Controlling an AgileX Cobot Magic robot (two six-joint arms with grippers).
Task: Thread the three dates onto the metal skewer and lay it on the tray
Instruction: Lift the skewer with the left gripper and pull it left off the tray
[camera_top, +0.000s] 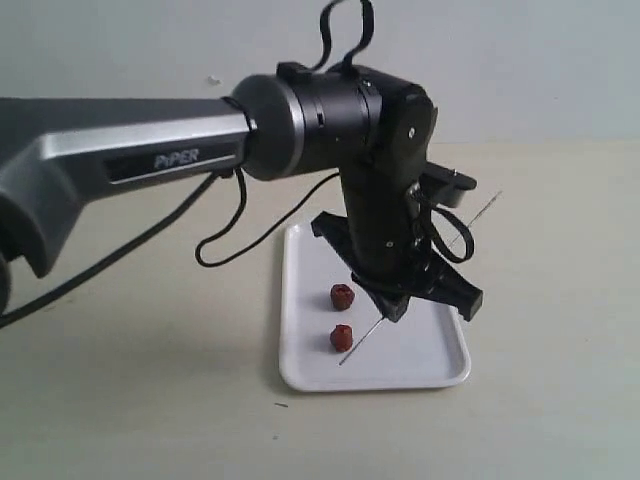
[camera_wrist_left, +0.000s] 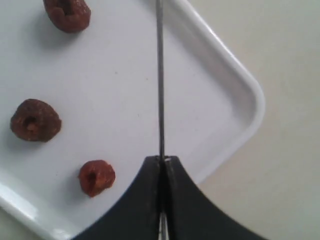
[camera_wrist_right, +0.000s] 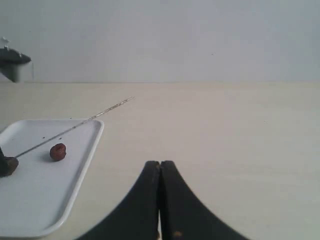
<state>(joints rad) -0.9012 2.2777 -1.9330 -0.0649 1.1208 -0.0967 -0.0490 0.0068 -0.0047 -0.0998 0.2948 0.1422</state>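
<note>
Grip on the metal skewer (camera_wrist_left: 160, 90) looks settled: the left tool (camera_wrist_left: 162, 165) is pinched fully closed on the thin rod. The rod runs out past the fingertips over the white tray (camera_wrist_left: 248, 85), and its other end sticks up behind the wrist in the exterior view. None of the fruit is threaded. The nearest date (camera_wrist_left: 96, 177) lies just beside the tool, a second date (camera_wrist_left: 35, 120) further out, and the third date (camera_wrist_left: 66, 12) furthest, all loose on the tray. The right tool (camera_wrist_right: 160, 167) is shut and empty over the bare table (camera_wrist_right: 225, 125), well apart from the tray. To do this step well, I judge the point must meet a date square through its middle. A loose date will likely roll or skid on the glossy tray, so the right tool should steady it first.
</note>
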